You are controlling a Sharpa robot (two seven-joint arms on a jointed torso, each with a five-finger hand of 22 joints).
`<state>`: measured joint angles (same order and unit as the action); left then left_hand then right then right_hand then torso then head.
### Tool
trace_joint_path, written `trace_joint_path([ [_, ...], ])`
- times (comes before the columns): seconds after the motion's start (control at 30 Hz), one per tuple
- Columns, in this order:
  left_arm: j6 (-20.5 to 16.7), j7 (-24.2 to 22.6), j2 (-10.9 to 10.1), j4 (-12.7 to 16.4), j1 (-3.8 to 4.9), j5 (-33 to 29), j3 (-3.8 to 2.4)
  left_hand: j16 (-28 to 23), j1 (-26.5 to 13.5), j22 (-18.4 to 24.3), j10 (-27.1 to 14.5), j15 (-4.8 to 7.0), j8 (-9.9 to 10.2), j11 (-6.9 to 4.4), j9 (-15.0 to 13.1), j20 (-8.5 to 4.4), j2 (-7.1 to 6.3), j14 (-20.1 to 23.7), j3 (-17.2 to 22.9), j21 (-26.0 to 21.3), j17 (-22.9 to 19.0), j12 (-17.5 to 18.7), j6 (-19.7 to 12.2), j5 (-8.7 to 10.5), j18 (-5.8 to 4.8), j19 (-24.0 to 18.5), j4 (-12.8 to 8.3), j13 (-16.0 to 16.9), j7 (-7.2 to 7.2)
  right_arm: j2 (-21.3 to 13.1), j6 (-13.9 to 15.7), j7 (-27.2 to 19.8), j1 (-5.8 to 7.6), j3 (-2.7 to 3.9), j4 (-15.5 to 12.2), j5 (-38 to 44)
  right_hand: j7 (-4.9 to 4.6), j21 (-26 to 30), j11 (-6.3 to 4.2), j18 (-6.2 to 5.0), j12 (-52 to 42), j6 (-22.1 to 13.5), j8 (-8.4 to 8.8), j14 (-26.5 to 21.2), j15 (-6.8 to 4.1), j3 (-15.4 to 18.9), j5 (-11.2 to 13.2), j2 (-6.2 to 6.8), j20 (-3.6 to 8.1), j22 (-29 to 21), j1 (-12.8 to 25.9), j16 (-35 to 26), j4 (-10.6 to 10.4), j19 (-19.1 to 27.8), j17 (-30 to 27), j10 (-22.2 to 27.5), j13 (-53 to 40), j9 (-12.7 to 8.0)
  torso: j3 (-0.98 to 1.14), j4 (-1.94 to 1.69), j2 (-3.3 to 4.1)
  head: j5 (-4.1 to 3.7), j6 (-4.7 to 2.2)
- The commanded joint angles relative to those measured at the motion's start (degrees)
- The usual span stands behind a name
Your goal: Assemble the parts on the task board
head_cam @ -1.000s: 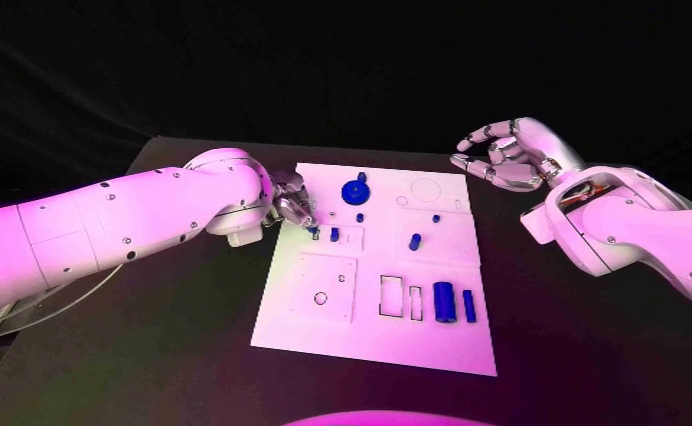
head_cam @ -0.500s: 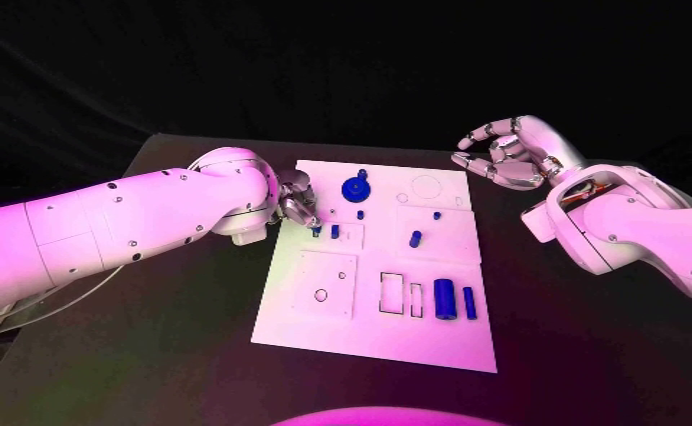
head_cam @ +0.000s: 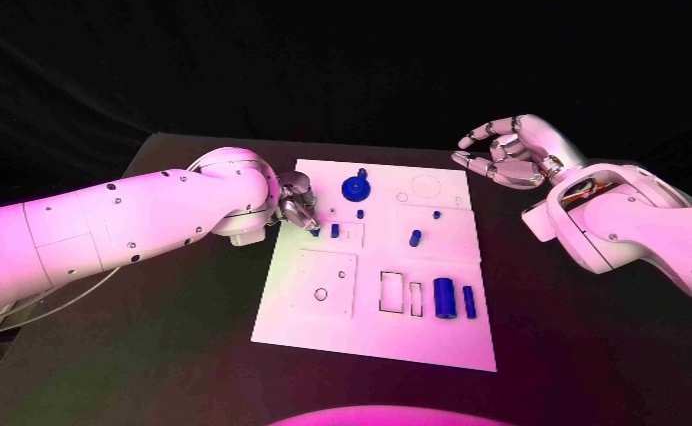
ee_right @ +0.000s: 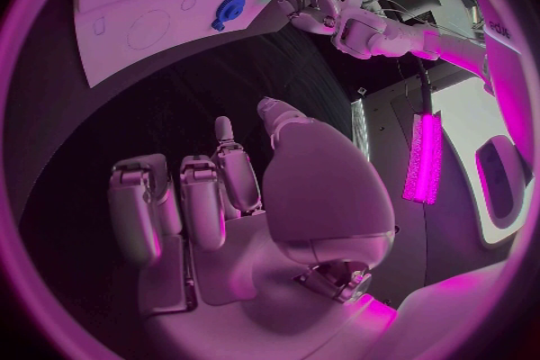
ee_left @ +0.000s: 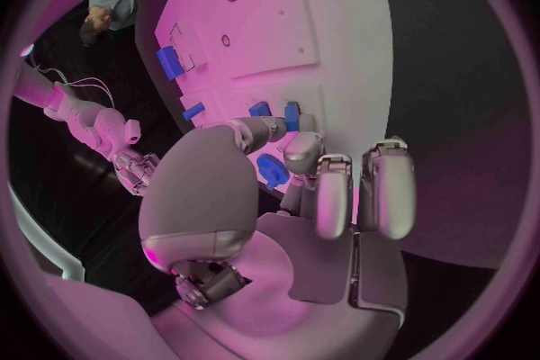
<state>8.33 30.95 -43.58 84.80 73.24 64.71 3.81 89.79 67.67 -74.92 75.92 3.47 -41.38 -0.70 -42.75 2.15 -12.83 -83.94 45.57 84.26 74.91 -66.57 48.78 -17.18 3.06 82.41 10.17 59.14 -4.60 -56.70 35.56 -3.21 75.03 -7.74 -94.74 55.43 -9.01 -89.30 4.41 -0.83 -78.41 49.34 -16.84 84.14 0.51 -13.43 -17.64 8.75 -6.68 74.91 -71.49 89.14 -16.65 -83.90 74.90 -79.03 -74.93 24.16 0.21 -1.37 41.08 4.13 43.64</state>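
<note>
— Which step is this?
— The left hand is at the left edge of the task board, fingertips pinched around a small blue peg; I judge it is seating that peg.
— And the right hand?
— Empty, fingers loosely curled apart, off the board's far corner.
— Next?
— Probably pressing the peg straight down, then letting go.

Black desk, matte surface, far edge visible against a dark background. White task board lies flat on the desk near its middle, long side running away from the robot, slightly skewed. Bare desk surface shows on both sides of the board and in front of it. Board edges all rest on the desk; none overhangs.
</note>
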Motion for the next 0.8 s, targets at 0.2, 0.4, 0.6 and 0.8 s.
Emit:
trace_joint_path([
  [0.2,1.71,0.70,0.01,0.13,-0.14,0.65,0.10,0.21,-0.89,-3.12,0.46,0.38,-0.27,0.04,-0.46,-0.06,-0.09,-6.06,8.31,0.33,15.09,-0.12,0.70,-0.36,-0.26,0.48,-7.91,0.15,0.80,0.03,-0.43,-0.44,-0.04,0.00,-0.03,0.19,0.20,0.31,-0.25,0.52,0.01,0.19,-0.29,4.96,-0.39,0.26,-0.16,-0.49,0.41,14.36,0.07,-0.36,0.10,-5.38,11.27,-0.18,-3.19,0.08,-0.03,-0.06,0.02,0.02,0.04],
  [0.4,1.87,0.99,-0.02,0.05,-0.14,0.68,0.11,0.21,-0.92,-3.13,0.47,0.38,-0.29,0.03,-0.47,-0.07,-0.10,-6.06,8.32,0.33,15.09,-0.11,0.70,-0.38,-0.27,0.48,-7.91,0.14,0.80,0.04,-0.42,-0.46,-0.04,0.00,-0.01,0.19,0.20,0.31,-0.25,0.52,0.01,0.19,-0.29,4.96,-0.39,0.26,-0.16,-0.49,0.41,14.36,0.07,-0.36,0.10,-5.38,11.27,-0.18,-3.19,0.08,-0.03,-0.03,0.02,0.07,0.15],
  [0.6,2.13,1.07,-0.02,-0.20,-0.15,0.69,0.11,0.21,-0.99,-3.18,0.49,0.39,-0.33,0.03,-0.49,-0.07,-0.12,-6.06,8.33,0.36,15.09,-0.14,0.72,-0.44,-0.28,0.51,-7.90,0.17,0.81,0.02,-0.42,-0.45,-0.05,0.00,-0.03,0.19,0.20,0.31,-0.25,0.52,0.01,0.19,-0.29,4.96,-0.39,0.26,-0.16,-0.49,0.41,14.36,0.07,-0.36,0.10,-5.38,11.27,-0.18,-3.19,0.08,0.02,-0.04,0.02,0.07,0.01],
  [0.8,2.95,1.46,0.03,-0.26,-0.15,0.69,0.12,0.21,-1.79,-3.41,0.71,0.50,-0.94,-0.13,-0.87,-0.12,-0.28,-6.06,8.37,0.46,15.09,-0.25,1.04,-0.62,-0.33,0.65,-7.78,0.26,1.05,-0.01,-0.43,-0.45,-0.05,0.00,-0.05,0.19,0.20,0.31,-0.25,0.52,0.01,0.19,-0.29,4.96,-0.39,0.26,-0.16,-0.49,0.41,14.36,0.07,-0.36,0.10,-5.38,11.27,-0.18,-3.19,0.08,0.01,0.00,0.02,0.08,0.16],
])
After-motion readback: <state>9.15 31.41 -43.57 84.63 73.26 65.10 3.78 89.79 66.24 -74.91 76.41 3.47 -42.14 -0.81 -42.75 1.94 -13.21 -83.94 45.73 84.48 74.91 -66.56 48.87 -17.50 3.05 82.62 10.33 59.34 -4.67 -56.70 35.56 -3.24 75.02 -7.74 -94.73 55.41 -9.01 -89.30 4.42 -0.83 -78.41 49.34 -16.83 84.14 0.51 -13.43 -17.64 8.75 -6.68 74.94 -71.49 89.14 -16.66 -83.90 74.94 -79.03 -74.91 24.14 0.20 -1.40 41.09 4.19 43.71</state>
